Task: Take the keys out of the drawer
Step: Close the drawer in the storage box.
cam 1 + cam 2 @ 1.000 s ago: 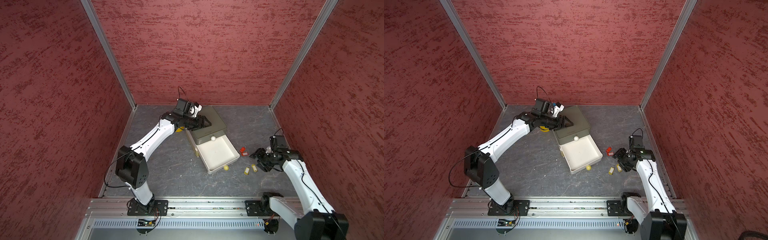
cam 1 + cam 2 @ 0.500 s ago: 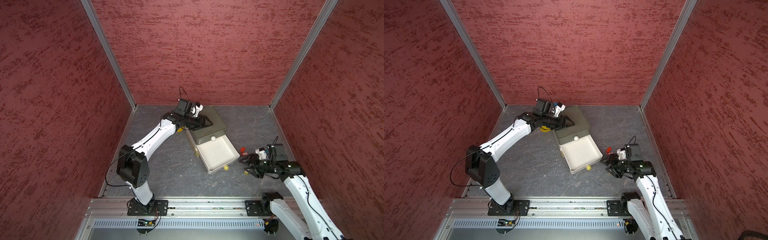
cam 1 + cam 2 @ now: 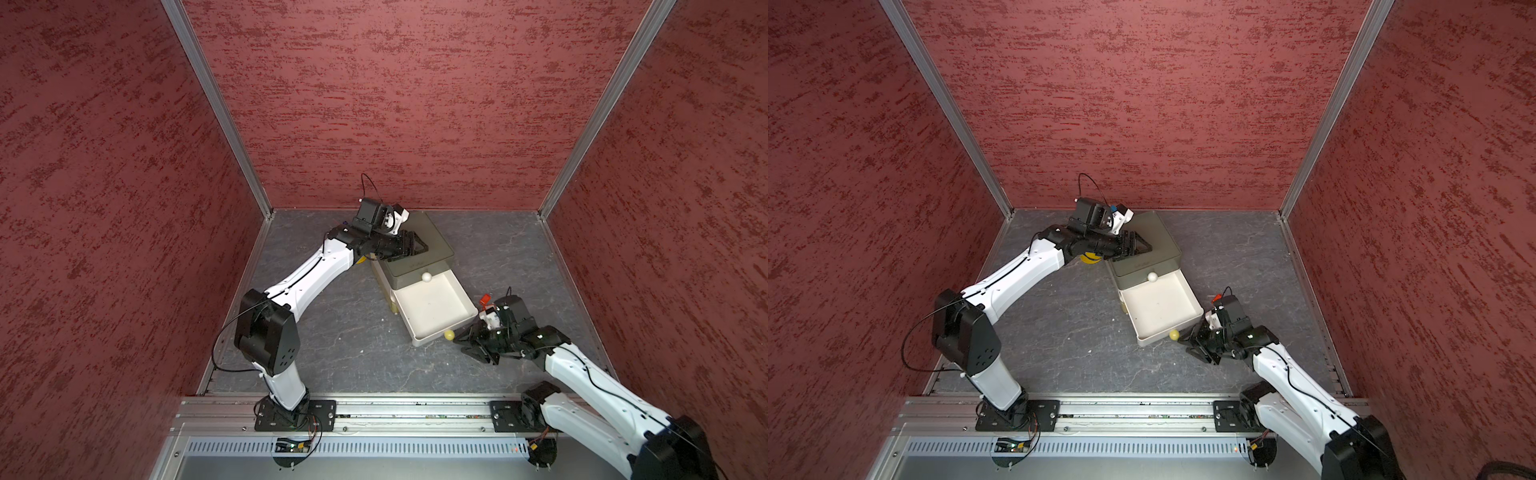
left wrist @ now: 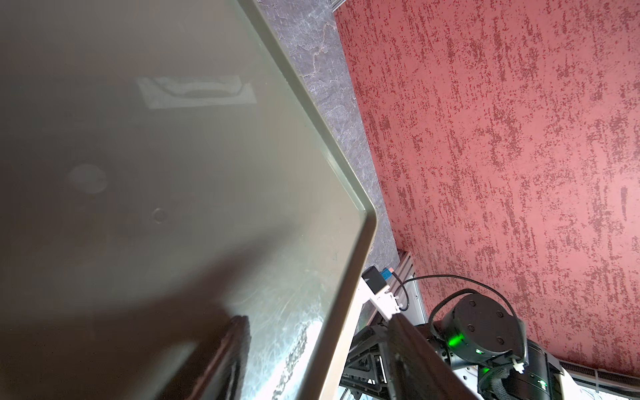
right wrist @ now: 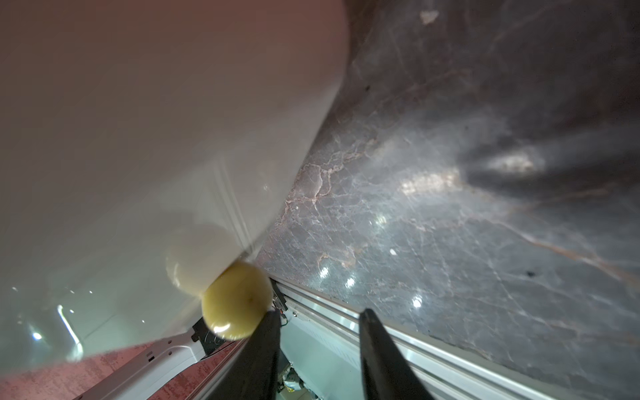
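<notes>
White drawer [image 3: 432, 307], yellow knob [image 3: 448, 334], olive-grey cabinet [image 3: 428, 245], red key tag [image 3: 485, 298], grey veined floor [image 3: 332, 332], mottled red walls [image 3: 395, 104].

One red key [image 3: 485, 298] just beside open drawer [image 3: 432, 309] — rest hidden

The drawer [image 3: 432, 309] is sticking out in front of the cabinet [image 3: 432, 245], and one key [image 3: 485, 298] is lying on the floor [image 3: 332, 324] just to its right.

Nothing legible; the mark [image 4: 195, 91] on the cabinet [image 4: 104, 242] is blurred.
</notes>
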Tool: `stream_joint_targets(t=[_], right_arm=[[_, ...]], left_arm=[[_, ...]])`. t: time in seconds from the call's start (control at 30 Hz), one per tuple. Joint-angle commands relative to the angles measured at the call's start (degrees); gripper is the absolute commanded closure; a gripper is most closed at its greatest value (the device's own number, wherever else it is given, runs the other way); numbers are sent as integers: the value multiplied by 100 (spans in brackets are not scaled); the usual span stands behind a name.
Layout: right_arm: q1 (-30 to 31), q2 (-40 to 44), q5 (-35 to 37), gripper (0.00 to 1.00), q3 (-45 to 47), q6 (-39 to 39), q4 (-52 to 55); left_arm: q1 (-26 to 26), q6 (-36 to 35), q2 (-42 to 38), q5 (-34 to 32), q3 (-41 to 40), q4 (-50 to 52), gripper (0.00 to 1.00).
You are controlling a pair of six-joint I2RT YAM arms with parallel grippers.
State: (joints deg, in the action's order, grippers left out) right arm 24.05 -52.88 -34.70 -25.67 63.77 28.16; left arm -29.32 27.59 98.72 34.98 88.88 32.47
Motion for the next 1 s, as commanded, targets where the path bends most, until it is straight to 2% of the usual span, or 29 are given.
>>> stream_joint_targets(t=[0.0,0.27,0.53,0.97], right_arm=[[38,-110,196,62,159,329,-1241],[46,-126,167,63,211,367,-1458],[47,4,701,62,106,421,-1304],[40,-850,976,60,-406,386,-1878]], left_arm=[[-74,21,258,-210,-169,559,33],[-74,-12,310,-200,-107,604,33],[-67,-52,359,-158,-99,611,33],[28,-131,359,-79,-110,642,33]])
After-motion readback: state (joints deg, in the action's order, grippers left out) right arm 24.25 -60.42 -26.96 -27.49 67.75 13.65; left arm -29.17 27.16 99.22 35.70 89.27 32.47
